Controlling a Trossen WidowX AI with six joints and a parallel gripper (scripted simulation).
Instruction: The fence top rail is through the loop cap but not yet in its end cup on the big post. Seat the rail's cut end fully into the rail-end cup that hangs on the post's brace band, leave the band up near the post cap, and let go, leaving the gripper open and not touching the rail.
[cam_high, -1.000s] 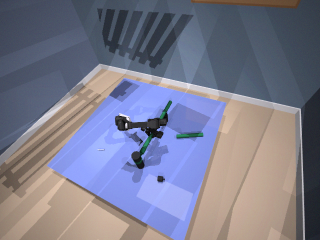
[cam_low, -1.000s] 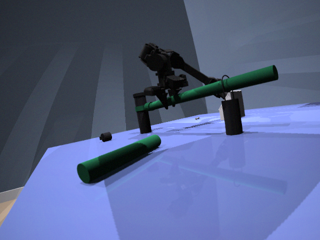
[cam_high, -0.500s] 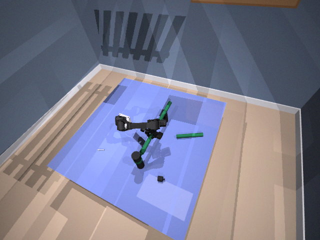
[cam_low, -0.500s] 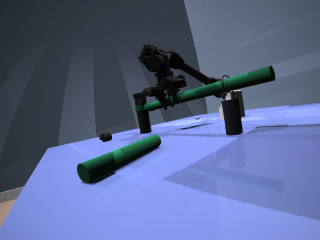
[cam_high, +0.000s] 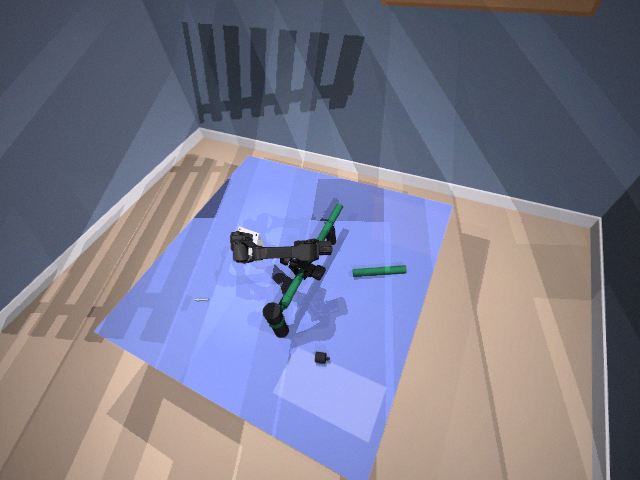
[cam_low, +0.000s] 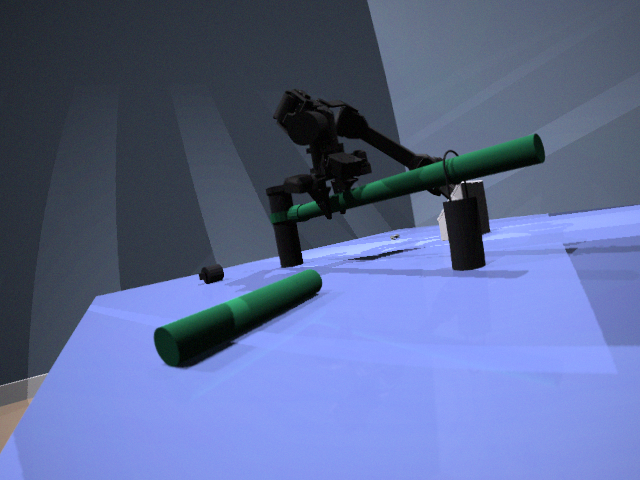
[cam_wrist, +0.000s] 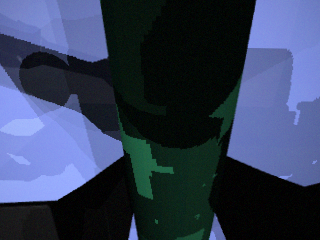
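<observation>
The green top rail (cam_high: 334, 212) (cam_low: 496, 155) (cam_wrist: 175, 175) slopes down toward the big black post (cam_high: 280, 330) (cam_low: 288, 248). It passes through the thin wire loop above the short black post (cam_low: 466, 237). The green brace band (cam_high: 279, 325) (cam_low: 278, 218) sits on the upper part of the big post, a little below the black cap (cam_high: 271, 311) (cam_low: 279, 190). The rail's low end meets the green rail-end cup (cam_low: 295, 212); how deep it sits is hidden. My gripper (cam_high: 305, 271) (cam_low: 336, 206) (cam_wrist: 168, 157) is shut on the rail, a short way from the cup.
A loose green tube (cam_high: 379, 270) (cam_low: 248, 310) lies on the blue mat (cam_high: 217, 356) (cam_low: 387, 413). A small black fitting (cam_high: 321, 357) (cam_low: 212, 273) lies beyond the big post. A small bolt (cam_high: 201, 299) (cam_low: 395, 237) and the arm's white base plate (cam_high: 249, 234) are on the arm's side.
</observation>
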